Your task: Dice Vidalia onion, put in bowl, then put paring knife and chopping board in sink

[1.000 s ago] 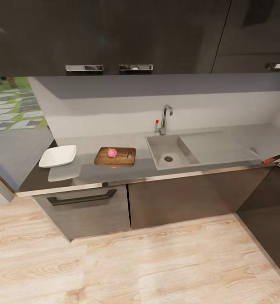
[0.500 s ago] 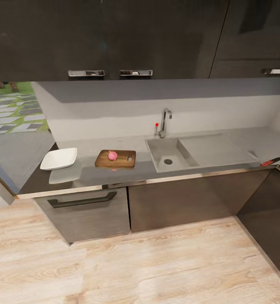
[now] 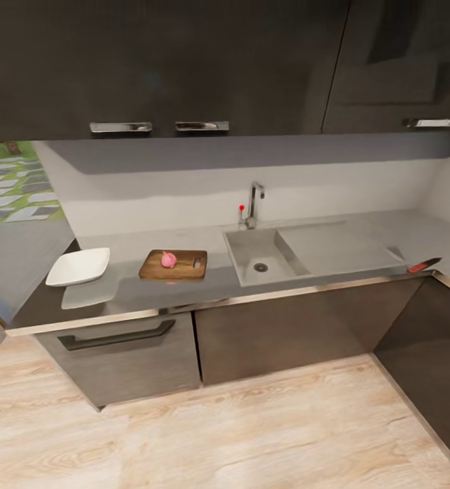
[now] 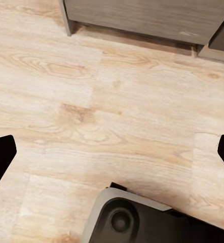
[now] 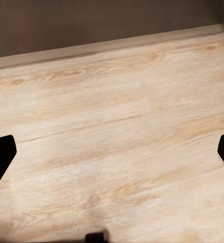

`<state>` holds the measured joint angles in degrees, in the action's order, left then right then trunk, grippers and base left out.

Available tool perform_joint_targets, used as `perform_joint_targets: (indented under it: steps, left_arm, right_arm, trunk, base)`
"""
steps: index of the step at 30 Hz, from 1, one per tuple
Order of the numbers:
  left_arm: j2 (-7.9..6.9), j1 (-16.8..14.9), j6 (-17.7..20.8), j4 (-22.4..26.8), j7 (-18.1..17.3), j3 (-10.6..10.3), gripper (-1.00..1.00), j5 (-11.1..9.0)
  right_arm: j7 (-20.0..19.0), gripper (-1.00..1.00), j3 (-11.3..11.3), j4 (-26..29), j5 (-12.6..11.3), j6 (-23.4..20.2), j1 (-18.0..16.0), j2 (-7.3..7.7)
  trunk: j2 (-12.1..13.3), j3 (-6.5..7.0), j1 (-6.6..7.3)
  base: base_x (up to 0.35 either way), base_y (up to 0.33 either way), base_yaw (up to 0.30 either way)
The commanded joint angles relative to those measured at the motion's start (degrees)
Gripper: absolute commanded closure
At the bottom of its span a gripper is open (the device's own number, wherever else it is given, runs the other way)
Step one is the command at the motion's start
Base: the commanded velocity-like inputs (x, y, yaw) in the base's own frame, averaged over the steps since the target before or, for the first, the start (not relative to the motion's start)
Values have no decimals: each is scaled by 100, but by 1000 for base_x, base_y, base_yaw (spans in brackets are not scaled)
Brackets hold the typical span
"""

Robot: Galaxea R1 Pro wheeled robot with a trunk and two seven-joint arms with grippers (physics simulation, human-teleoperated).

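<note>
The knife (image 3: 423, 265) lies at the counter's (image 3: 184, 288) right end, past the sink (image 3: 258, 255); light, stiff and thin, it is probably best pinched across its red handle. The onion (image 3: 168, 259) sits on the board (image 3: 174, 265). Both grippers, left (image 4: 112, 152) and right (image 5: 112, 152), hang spread wide above the floor (image 3: 252, 435).

Pink round Vidalia onion (image 3: 168, 259) sitting on brown chopping board (image 3: 184, 268) on grey countertop (image 3: 136, 285). White bowl (image 3: 79, 266) left of it, grey sink (image 3: 260, 255) right. Red-handled paring knife (image 3: 423, 265) far right.
</note>
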<state>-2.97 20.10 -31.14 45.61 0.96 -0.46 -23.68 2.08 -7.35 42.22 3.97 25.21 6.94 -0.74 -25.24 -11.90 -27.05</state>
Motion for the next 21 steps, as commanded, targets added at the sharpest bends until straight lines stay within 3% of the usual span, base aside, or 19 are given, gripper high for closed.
perform_joint_targets:
  steps: [1, 21]
  left_arm:
    - [-2, 2, -6, 9, 12, -6, -100, -13]
    - [3, 2, -6, -44, 16, -15, -100, -13]
  right_arm:
    - [21, -100, -12, 6, 43, 6, 1, -5]
    - [21, -100, -12, 6, 43, 11, 1, -5]
  trunk:
    - [-9, 1, -5]
    - [-9, 184, -5]
  base:
    - [185, -130, -76]
    - [193, -136, -101]
